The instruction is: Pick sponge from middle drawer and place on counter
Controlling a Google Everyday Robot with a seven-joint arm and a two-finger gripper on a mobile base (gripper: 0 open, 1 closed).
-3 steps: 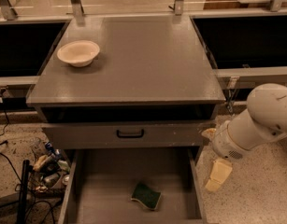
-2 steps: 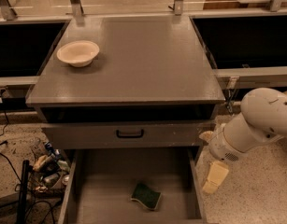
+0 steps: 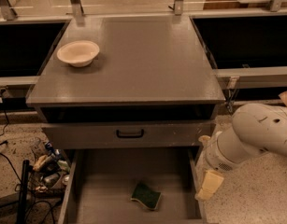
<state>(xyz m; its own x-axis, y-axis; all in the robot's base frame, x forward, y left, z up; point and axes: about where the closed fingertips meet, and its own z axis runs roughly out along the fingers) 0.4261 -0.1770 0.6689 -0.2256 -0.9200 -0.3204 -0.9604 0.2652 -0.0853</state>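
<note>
Right of middle drawer (image 3: 110,183), gripper (image 3: 206,188), sponge (image 3: 146,195) inside

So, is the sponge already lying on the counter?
No, the sponge lies on the floor of the middle drawer, and the gripper hangs outside the drawer's wall.

My arm (image 3: 264,129) shows at the right edge of the view, a thick white link angled down and to the left. It narrows into a ribbed white wrist (image 3: 223,154). Under the wrist hangs my gripper (image 3: 209,184), cream-coloured, pointing downward with a slight lean leftward, low on the right of the view.
</note>
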